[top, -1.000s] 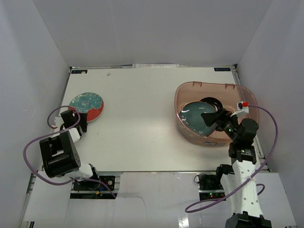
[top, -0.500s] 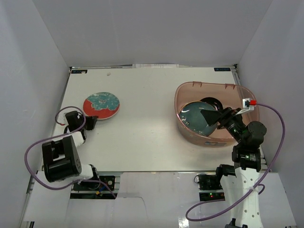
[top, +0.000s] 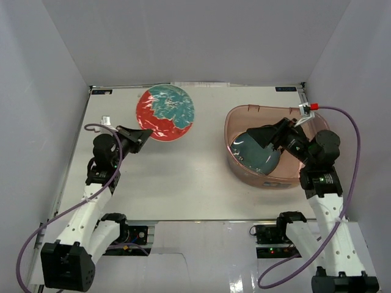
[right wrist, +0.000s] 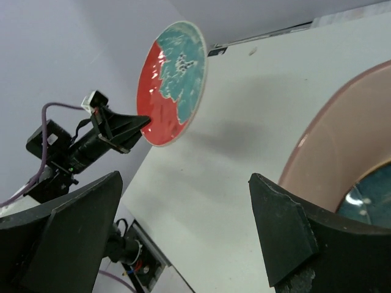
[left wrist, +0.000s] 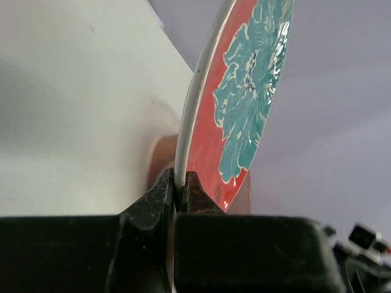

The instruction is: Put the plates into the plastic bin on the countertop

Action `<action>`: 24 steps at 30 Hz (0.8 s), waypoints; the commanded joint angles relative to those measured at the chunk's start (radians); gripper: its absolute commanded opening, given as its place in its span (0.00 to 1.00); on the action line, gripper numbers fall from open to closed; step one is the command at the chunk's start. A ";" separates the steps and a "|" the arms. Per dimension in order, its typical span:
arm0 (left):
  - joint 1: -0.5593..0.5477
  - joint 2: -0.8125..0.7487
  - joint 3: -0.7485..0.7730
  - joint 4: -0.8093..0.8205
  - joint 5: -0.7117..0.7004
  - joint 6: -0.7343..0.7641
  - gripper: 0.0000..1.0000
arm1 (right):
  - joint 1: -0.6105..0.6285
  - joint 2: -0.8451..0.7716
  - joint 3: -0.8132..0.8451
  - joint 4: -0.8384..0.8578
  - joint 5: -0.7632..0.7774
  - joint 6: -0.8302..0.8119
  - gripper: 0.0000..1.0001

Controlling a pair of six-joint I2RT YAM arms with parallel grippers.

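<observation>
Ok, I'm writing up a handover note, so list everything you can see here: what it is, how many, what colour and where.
patterned plate: one, red and teal, lifted and tilted over the far-left countertop, held by its rim
teal plate: one, dark teal, inside the plastic bin; any others are hidden by the right gripper
plastic bin: one, translucent pinkish-brown, right side of the countertop
countertop: one, white, under everything
walls: three, pale grey, left, back and right
left gripper: one, black, shut on the patterned plate's rim
right gripper: one, black, open, over the plastic bin
</observation>
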 commanded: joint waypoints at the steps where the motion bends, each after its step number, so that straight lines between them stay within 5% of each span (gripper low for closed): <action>1: -0.151 -0.033 0.085 0.076 0.025 0.004 0.00 | 0.108 0.086 0.104 0.009 0.039 -0.046 0.90; 9: -0.407 0.093 0.189 0.077 0.036 0.053 0.00 | 0.332 0.325 0.226 -0.106 0.213 -0.191 0.90; 24: -0.499 0.105 0.195 0.103 0.049 0.089 0.00 | 0.343 0.198 0.026 -0.104 0.471 -0.238 0.93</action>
